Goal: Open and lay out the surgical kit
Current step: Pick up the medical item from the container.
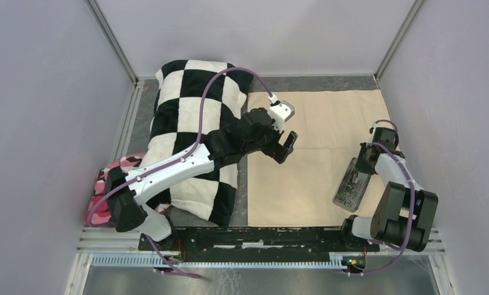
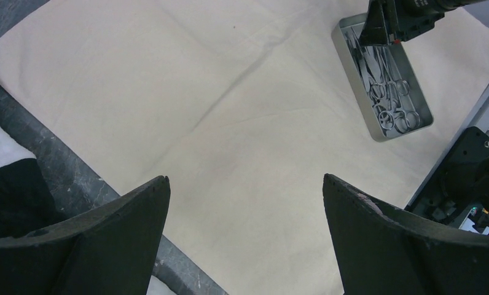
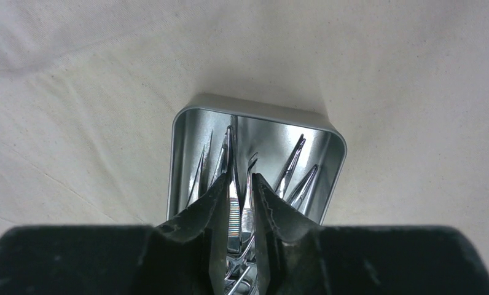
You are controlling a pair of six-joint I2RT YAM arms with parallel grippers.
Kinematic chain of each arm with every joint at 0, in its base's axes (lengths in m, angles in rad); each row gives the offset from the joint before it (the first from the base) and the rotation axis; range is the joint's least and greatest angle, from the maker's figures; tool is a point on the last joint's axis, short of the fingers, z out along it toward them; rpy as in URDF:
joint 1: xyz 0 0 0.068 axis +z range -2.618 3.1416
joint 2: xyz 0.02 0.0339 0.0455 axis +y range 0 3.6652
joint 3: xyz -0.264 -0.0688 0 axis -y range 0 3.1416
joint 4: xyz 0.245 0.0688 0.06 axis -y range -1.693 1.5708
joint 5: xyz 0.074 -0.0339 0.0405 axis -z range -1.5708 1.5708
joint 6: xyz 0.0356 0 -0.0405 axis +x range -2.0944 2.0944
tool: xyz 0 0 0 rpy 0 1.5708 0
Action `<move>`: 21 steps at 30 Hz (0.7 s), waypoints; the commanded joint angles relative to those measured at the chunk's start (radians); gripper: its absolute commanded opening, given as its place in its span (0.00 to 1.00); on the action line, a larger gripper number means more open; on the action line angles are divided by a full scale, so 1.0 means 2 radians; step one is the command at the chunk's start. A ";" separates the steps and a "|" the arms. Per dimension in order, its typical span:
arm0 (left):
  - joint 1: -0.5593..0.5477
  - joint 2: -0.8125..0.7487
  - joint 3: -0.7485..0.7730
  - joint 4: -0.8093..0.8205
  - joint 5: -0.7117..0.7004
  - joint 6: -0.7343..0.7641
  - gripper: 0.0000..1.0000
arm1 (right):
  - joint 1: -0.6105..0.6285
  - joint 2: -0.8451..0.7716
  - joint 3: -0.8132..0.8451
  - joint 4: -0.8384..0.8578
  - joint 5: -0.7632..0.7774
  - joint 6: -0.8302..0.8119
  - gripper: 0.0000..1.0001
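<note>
The beige cloth wrap (image 1: 303, 153) lies spread flat on the right half of the table. The small grey metal tray (image 1: 351, 184) rests on its right side and holds steel tweezers and scissor-handled forceps (image 2: 397, 114). My right gripper (image 1: 363, 161) reaches down into the tray's far end. In the right wrist view its fingers (image 3: 220, 203) are slightly open over a ridged steel tweezer (image 3: 234, 206) inside the tray (image 3: 279, 132). My left gripper (image 1: 286, 147) hangs open and empty above the cloth's left part (image 2: 230, 110), well apart from the tray (image 2: 352, 67).
A black-and-white checkered pillow (image 1: 193, 110) lies left of the cloth under my left arm. A pink camouflage cloth (image 1: 110, 178) sits at the far left. Grey walls enclose the table. A black rail (image 1: 254, 236) runs along the near edge.
</note>
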 commanded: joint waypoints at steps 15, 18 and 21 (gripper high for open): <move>-0.004 -0.004 0.011 -0.005 -0.025 0.031 1.00 | 0.021 -0.001 0.030 0.007 0.014 0.000 0.30; -0.004 -0.001 0.013 -0.006 -0.029 0.033 1.00 | 0.022 0.003 0.032 0.000 0.014 -0.003 0.30; -0.004 0.002 0.011 -0.005 -0.028 0.033 1.00 | 0.021 0.006 0.025 0.005 0.007 -0.002 0.29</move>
